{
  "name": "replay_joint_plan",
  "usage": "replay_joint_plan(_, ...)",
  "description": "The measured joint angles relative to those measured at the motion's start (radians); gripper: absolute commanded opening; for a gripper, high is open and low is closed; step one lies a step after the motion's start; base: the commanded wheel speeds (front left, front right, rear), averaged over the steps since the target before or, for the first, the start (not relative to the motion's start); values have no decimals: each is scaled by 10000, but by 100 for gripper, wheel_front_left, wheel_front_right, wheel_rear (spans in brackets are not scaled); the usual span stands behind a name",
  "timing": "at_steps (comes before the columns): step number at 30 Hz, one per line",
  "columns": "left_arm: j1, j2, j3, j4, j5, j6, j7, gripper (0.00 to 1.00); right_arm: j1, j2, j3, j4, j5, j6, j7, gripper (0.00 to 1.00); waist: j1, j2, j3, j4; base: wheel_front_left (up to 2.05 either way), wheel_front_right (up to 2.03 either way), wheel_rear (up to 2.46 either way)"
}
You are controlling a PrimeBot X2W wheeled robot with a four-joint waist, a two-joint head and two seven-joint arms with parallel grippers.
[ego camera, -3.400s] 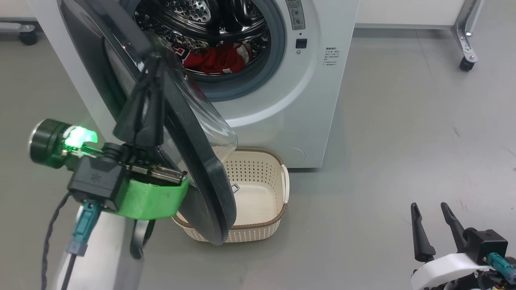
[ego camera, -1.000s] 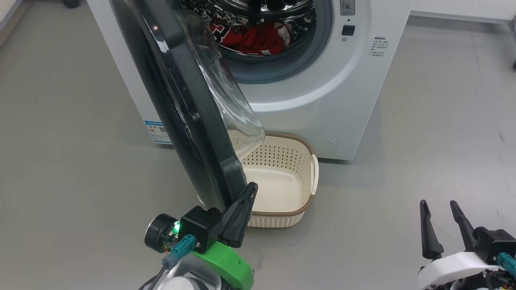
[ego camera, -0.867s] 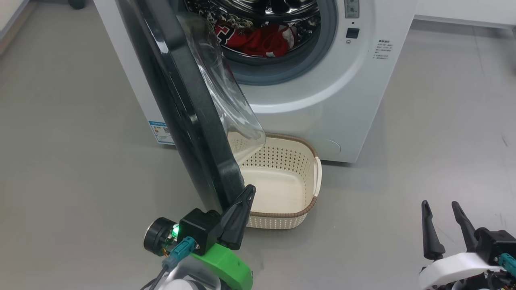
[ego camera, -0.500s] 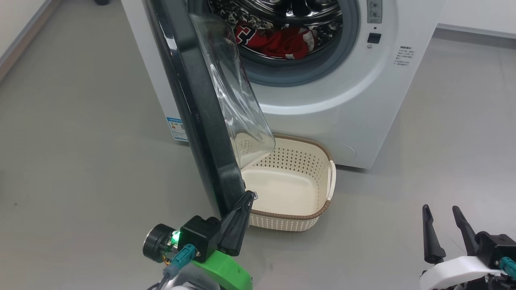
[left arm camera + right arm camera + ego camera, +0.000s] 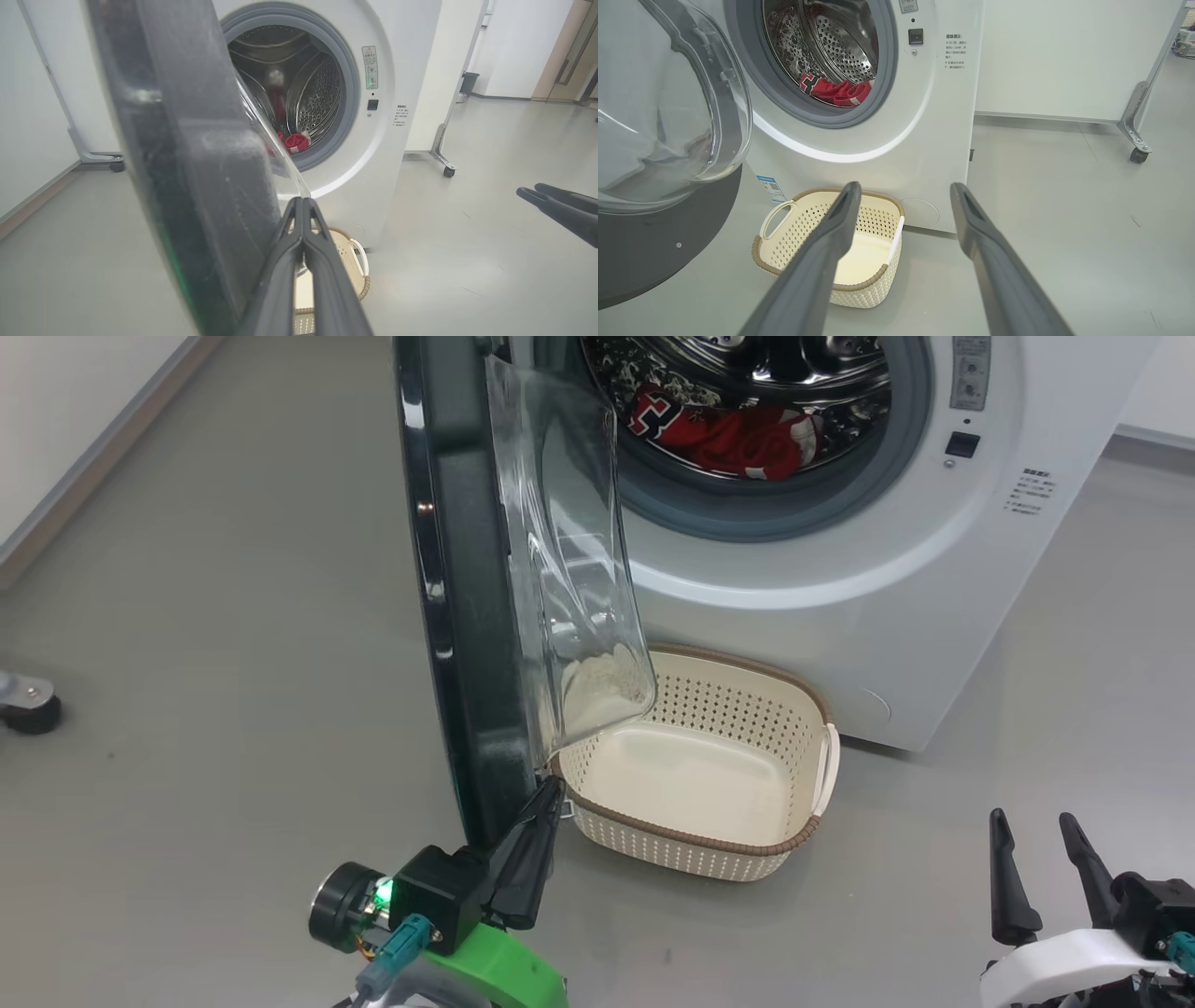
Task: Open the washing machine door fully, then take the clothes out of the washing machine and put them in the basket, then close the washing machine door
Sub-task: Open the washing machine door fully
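The washing machine door [image 5: 457, 616] stands swung out from the washing machine [image 5: 840, 597]. From the head it shows edge-on, its black ring running from 12 down to 6 o'clock. Its clear glass bowl [image 5: 569, 569] bulges toward 3 o'clock, back at the opening.

The right wrist view has the door broadside at 9 o'clock, glass and black inner side facing the camera. It also shows a small blue label [image 5: 768, 184] low on the machine's front.

In the steel drum [image 5: 822, 364] lie the clothes [image 5: 738, 434], red with white, low near its front lip. The basket [image 5: 794, 845] sits on the floor [image 5: 233, 616] just before the machine, under the opening, its cream bottom showing.

The left gripper [image 5: 551, 793], fingers pressed together, has its tips at the door's bottom rim. The right gripper [image 5: 1033, 826] hovers at 5 o'clock, well apart, fingers spread and gripping nothing.
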Motion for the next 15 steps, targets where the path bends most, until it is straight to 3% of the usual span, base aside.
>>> replay_joint_plan(7, 86, 19, 391, -44, 84, 71, -184, 0, 22, -6, -65, -2, -40, 0, 0, 100, 0, 0, 51, 516, 0, 0, 0)
replay_joint_plan(9, 193, 58, 828, -38, 111, 75, -270, 0, 22, -10, -73, -8, -98, 33, 0, 100, 0, 0, 76, 950, 0, 0, 0)
replay_joint_plan(15, 299, 314, 1745, -12, 111, 130, -439, 0, -32, -15, 81, -44, -249, 165, 0, 100, 0, 0, 187, 1144, 0, 0, 0)
